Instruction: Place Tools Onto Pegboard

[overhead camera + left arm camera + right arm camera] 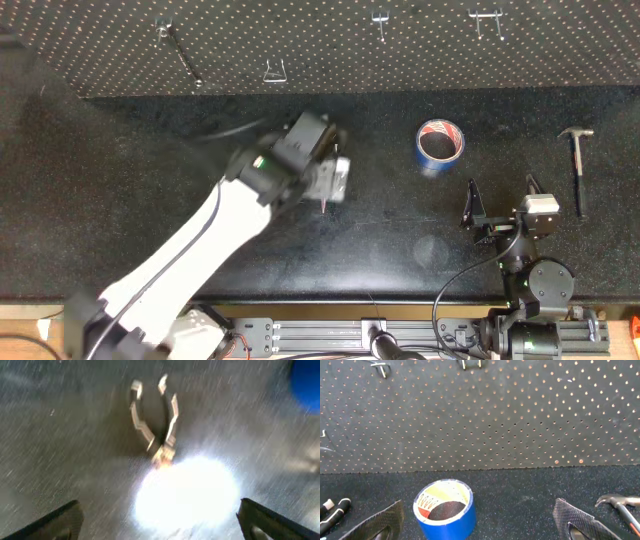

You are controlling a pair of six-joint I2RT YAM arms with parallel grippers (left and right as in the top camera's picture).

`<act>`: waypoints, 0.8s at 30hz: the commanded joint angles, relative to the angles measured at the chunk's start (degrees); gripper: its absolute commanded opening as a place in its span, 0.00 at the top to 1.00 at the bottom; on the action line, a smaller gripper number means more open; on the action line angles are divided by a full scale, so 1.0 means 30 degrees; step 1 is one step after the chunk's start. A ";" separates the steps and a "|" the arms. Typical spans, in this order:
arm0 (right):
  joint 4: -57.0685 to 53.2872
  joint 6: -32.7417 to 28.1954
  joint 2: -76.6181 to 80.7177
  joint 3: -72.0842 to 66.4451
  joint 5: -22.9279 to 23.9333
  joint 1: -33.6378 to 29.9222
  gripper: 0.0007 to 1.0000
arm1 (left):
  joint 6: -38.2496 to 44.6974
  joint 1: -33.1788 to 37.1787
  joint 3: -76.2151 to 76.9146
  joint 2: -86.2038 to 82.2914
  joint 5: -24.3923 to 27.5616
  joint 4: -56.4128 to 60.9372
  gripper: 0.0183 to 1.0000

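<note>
Black tabletop (150, 150) below the pegboard (330, 40) holds the pliers (155, 425), well left of the tape roll (440, 145). The left gripper (160, 510), spread wide, hovers nearest, pliers' handles pointing away from it.

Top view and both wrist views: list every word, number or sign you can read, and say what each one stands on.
No text can be read in any view.
On the blue tape roll: a label with a red mark inside the core, too small to read.
On the pliers: blurred, nothing legible.
On the hammer and the pegboard: no marking visible.
</note>
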 commanded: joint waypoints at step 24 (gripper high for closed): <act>-0.0080 0.0219 -0.0168 -0.0080 0.0044 0.0131 0.02 | -0.1195 0.2732 0.4925 0.9632 0.2412 0.0736 0.00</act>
